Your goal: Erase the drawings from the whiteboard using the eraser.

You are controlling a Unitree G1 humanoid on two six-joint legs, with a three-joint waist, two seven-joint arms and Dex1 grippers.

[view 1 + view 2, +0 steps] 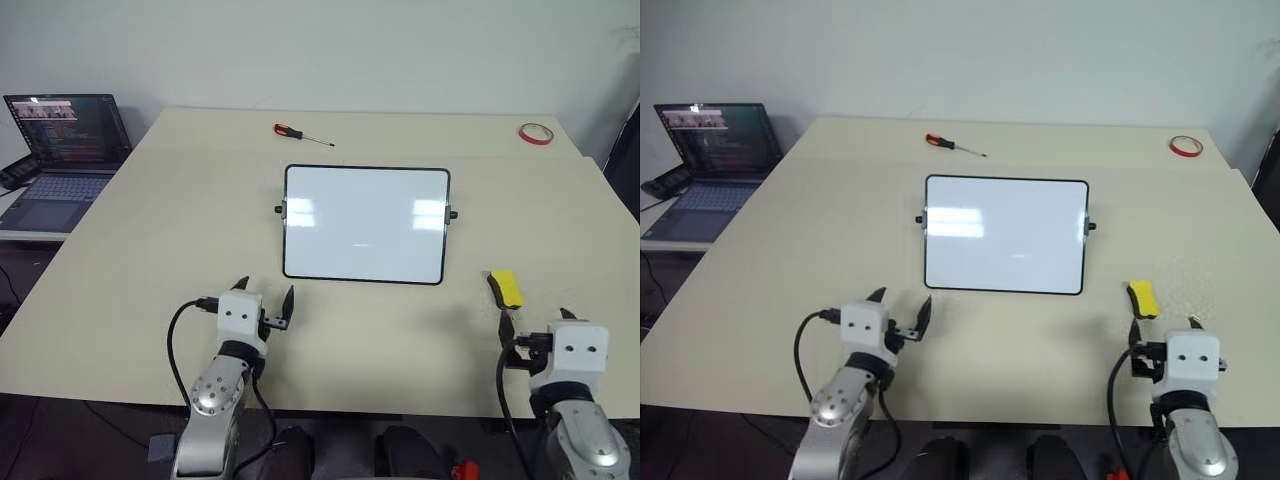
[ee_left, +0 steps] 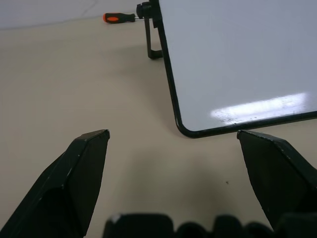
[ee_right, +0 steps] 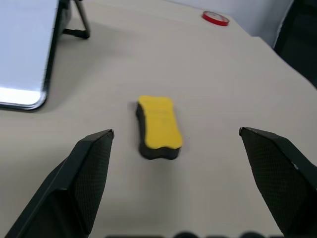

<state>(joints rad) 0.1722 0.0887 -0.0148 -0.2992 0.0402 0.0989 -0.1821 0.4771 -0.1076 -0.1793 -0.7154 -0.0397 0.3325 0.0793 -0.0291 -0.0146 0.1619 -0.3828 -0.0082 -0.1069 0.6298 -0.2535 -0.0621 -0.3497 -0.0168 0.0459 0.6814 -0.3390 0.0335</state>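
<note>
The whiteboard, white with a thin black frame, lies in the middle of the beige table. No drawings show on its white face, which carries only light reflections. The yellow eraser lies flat on the table to the right of the board's near right corner. My right gripper stands open just short of the eraser, which lies between and beyond its fingers without touching them. My left gripper is open and empty near the board's near left corner.
An orange-handled screwdriver lies behind the board. A red tape ring sits at the far right corner. An open laptop stands on a side desk to the left. Both arms reach in over the table's near edge.
</note>
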